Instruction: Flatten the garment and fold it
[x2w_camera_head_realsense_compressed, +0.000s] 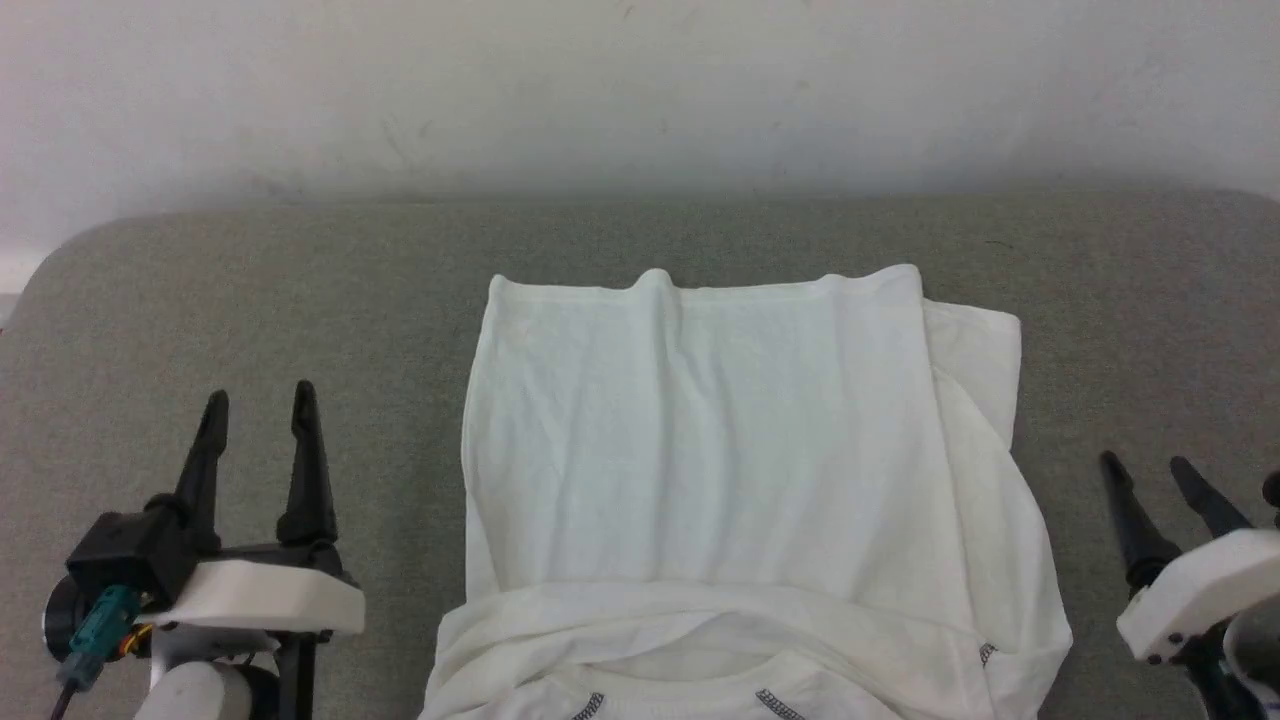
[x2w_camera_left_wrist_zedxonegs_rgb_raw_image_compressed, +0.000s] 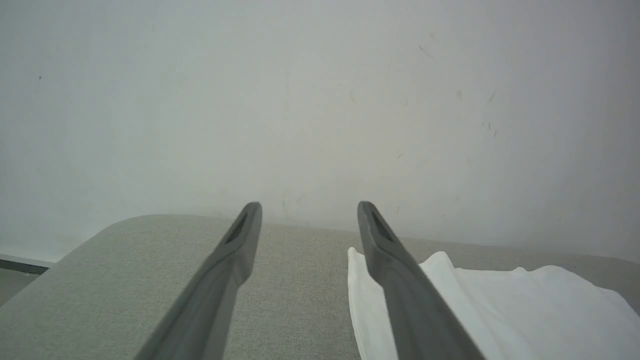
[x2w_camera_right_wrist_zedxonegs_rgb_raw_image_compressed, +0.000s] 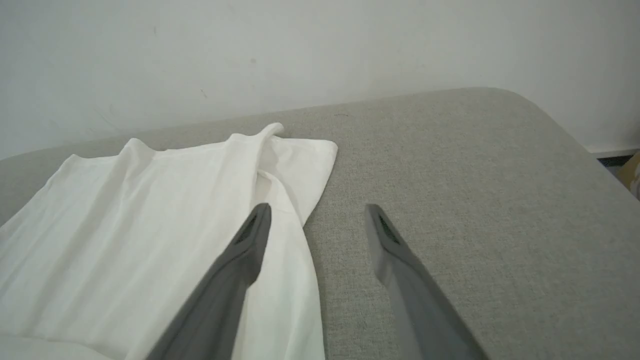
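White shirt (x2w_camera_head_realsense_compressed: 720, 450) mid-table (x2w_camera_head_realsense_compressed: 250, 280), sides not folded in; collar end at near edge rumpled. Flattening and all folding apparently left. Left pincer (x2w_camera_head_realsense_compressed: 259, 392) and right pincer (x2w_camera_head_realsense_compressed: 1144, 460) spread, empty.

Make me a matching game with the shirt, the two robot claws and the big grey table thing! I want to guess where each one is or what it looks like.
Things:
1. garment
2. left gripper
3. right gripper
4. grey surface

Descriptions:
A. open, on the robot's right of the garment
B. underneath everything
C. white, lying in the middle
D. open, on the robot's left of the garment

Pairs: 1-C, 2-D, 3-A, 4-B
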